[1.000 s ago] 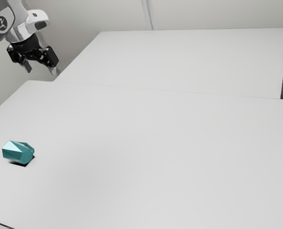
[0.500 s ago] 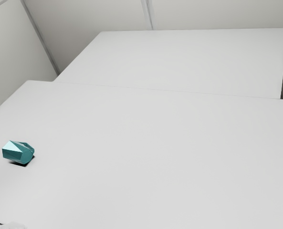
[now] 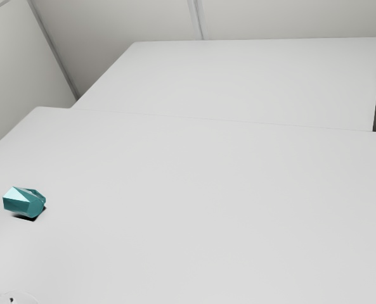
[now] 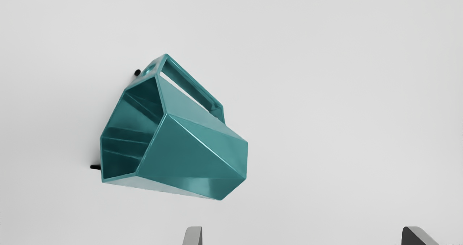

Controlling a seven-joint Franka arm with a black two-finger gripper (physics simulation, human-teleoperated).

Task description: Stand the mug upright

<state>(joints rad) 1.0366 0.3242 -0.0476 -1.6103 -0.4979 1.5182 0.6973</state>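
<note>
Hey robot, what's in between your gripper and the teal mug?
Nothing's in the way: in the wrist view, bare white table lies between my open gripper and the mug on its side.

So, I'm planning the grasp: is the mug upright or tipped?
Tipped: the mug lies on its side on the table, its open mouth facing sideways.

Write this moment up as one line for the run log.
mug: lying on its side on white table | jaws: open, mug not between them | grasp: none | task: mug not yet upright
</note>
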